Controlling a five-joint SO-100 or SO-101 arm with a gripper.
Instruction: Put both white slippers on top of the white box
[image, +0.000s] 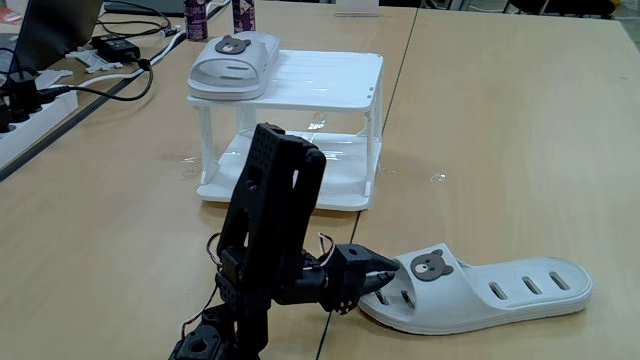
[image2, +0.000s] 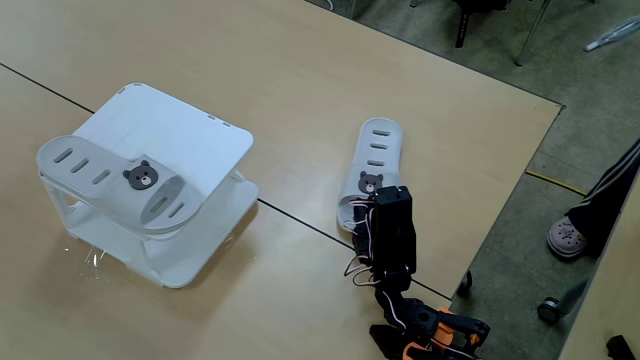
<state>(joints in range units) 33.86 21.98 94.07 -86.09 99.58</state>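
Note:
One white slipper (image: 235, 65) (image2: 100, 175) lies on the white box (image: 330, 75) (image2: 190, 135), on the left part of its smooth top in a fixed view, bear badge facing up. The other white slipper (image: 500, 292) (image2: 380, 150) lies flat on the wooden table to the right of the arm. My black gripper (image: 385, 280) is low at that slipper's strap end, just beside the bear badge, with its fingertips touching the rim. The jaws are shut. From above, the arm (image2: 393, 235) hides part of the strap end.
A laptop, a power strip (image: 30, 120) and black cables (image: 120, 70) crowd the table's far left. Two bottles (image: 196, 15) stand behind the box. The table edge (image2: 500, 215) runs close to the arm's right, with floor and a person's shoe (image2: 565, 237) beyond.

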